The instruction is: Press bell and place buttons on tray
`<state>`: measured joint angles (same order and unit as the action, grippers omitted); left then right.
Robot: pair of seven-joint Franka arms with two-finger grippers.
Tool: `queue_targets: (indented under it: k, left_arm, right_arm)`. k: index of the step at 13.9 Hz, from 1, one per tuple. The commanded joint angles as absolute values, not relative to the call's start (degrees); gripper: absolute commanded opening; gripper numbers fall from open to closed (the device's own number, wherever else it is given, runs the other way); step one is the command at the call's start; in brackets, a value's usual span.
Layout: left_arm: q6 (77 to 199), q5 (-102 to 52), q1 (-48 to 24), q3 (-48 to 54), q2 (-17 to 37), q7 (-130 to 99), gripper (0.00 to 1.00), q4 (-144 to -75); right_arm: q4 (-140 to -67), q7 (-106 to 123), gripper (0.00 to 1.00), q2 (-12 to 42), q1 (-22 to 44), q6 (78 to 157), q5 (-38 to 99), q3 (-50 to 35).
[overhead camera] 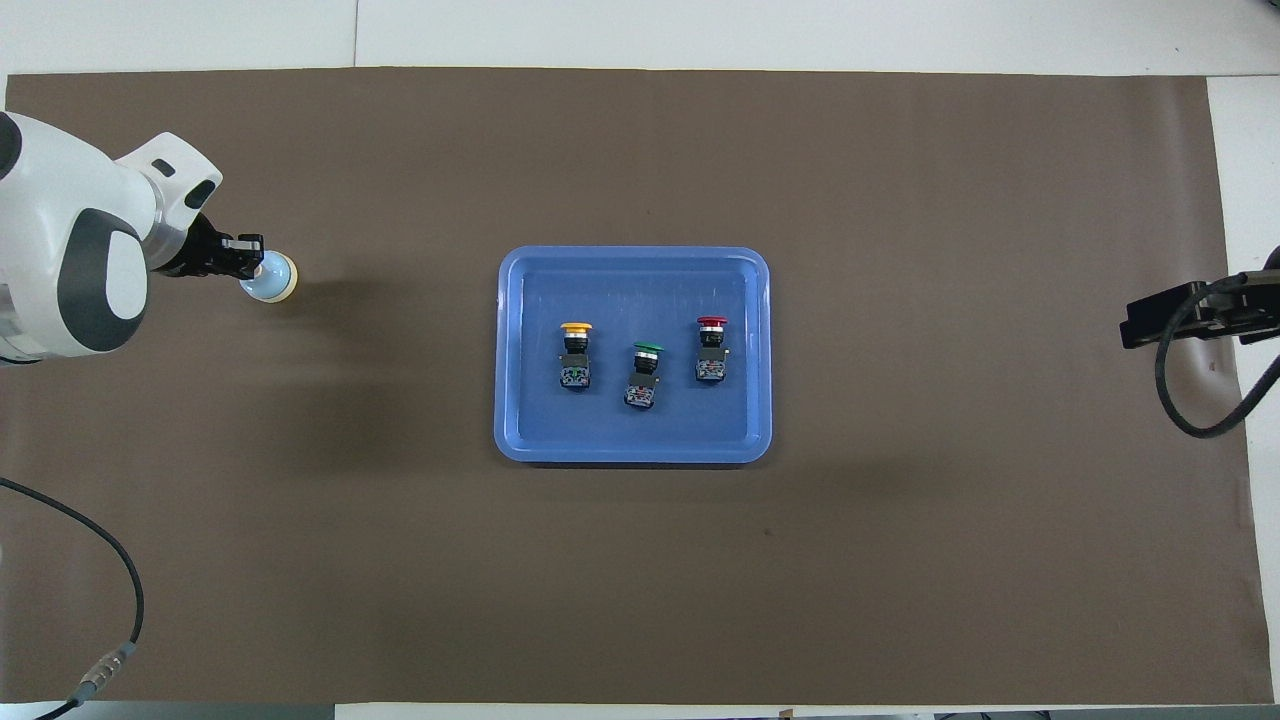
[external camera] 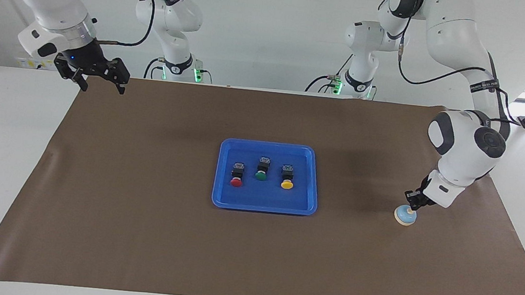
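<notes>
Bell (external camera: 404, 216) sat near the left arm's end of the brown mat (external camera: 138, 232), left gripper (external camera: 412, 202) closed, tips on its knob. Yellow button (external camera: 287, 177), green button (external camera: 262, 169) and red button (external camera: 237, 175) lay in the tray (external camera: 264, 206) mid-mat. Right gripper (external camera: 101, 82) waited open over the mat's edge.

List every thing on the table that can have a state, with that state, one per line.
bell: upright on the brown mat, left gripper's tip on its knob.
tray: flat, holding all three buttons.
red button: in the tray, lying on its side.
green button: in the tray, on its side.
yellow button: in the tray, on its side.
left gripper: shut, over the bell.
right gripper: open, waiting.
</notes>
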<state>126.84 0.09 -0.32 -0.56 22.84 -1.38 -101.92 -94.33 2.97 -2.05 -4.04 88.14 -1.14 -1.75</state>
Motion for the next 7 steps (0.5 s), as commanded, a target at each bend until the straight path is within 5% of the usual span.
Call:
queue_targets:
  k: [1, 7]
  left_arm:
    - [132.3, 0.3, -0.5, -0.6, 22.7, -1.8, 0.0, -106.6]
    - [118.1, 0.3, -0.2, -0.7, 17.5, -1.7, 0.0, -99.9]
  right_arm:
    - [-94.5, 4.6, 1.0, -2.6, -4.1, 88.2, -0.5, -2.2]
    - [-94.5, 4.6, 1.0, -2.6, -4.7, 88.1, -0.6, -2.1]
